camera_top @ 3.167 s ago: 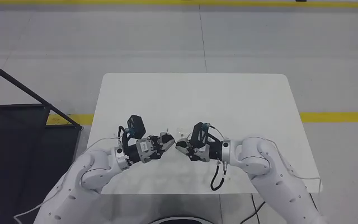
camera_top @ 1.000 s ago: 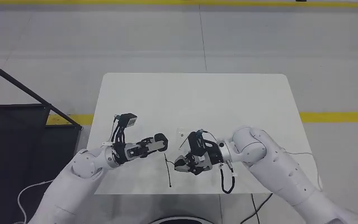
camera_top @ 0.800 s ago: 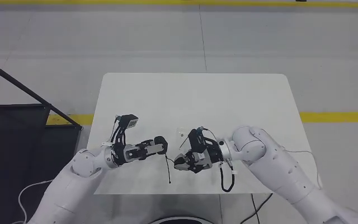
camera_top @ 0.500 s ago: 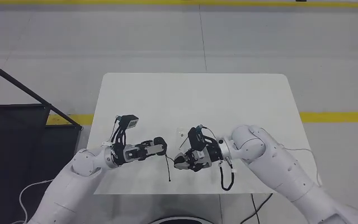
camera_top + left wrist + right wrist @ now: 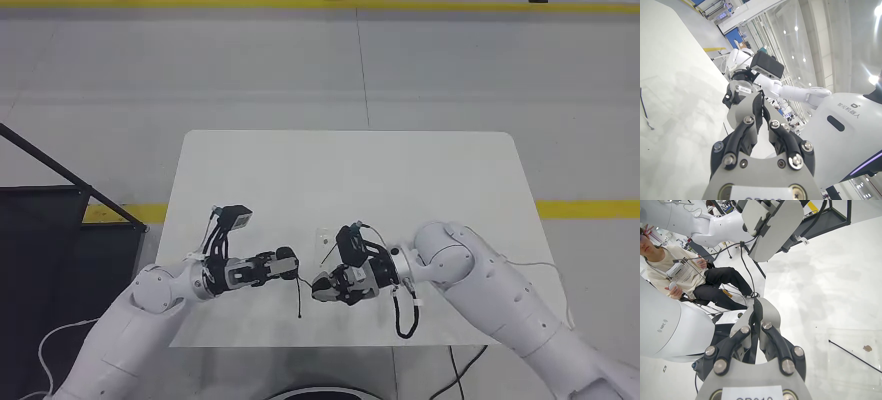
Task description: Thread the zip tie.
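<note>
Both arms are bent inward over the near half of the white table [image 5: 430, 180]. The forearms are low, so the two grippers point at each other almost tip to tip.

The left gripper [image 5: 291, 265] sits near the clear plastic sheet [image 5: 844, 370], just to the left of it. Its fingers are slightly apart, and it cannot be told whether anything is pinched between them.

The right gripper [image 5: 320, 289] is on the robot's side of the sheet, a little farther from it than the left one. Its tips are close to the left gripper's but apart from them. Its fingers are closed on one end of a black zip tie [image 5: 301, 305].

From that grip the thin strap runs toward the left gripper and bends at a small dark node. Its free part then trails away from the sheet toward the table's near edge. In the right wrist view the left gripper's broad grey finger stands right at that bend, so it cannot be told whether the strap touches it.

A second, loose zip tie [image 5: 853, 355] lies flat and straight on the sheet, near a small brown scrap [image 5: 867, 348]. A black cable [image 5: 403, 322] loops below the right wrist, on the robot's side of the sheet.
</note>
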Robot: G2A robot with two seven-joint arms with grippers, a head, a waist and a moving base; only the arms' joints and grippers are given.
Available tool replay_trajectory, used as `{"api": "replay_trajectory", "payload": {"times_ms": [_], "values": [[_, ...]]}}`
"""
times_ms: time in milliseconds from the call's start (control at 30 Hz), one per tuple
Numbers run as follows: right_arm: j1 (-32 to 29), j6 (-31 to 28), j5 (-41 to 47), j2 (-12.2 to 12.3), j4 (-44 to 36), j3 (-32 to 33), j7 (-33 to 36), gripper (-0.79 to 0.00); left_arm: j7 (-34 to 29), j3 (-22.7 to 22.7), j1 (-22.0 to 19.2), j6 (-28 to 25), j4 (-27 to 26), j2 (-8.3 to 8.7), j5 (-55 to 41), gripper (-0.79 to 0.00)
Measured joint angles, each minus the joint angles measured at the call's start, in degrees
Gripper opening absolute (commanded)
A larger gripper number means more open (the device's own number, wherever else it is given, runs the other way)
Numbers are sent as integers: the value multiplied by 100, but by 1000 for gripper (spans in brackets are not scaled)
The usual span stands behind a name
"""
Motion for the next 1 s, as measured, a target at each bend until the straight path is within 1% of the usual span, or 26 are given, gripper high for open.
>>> {"api": "replay_trajectory", "payload": {"times_ms": [200, 300, 600, 1000], "values": [[27, -2, 54, 15, 16, -24, -2, -785, 34, -24, -7, -16, 37, -17, 25, -785], [19, -102, 106, 38, -1, -23, -102, -785, 137, -69, -3, -44, 79, -23, 126, -785], [-143, -139, 579, 203, -258, 206, -138, -785, 637, -170, 74, -119, 87, -49, 686, -785], [-310, -138, 925, 399, -560, 390, -138, -785, 880, -174, 78, -117, 121, -86, 925, -785]]}}
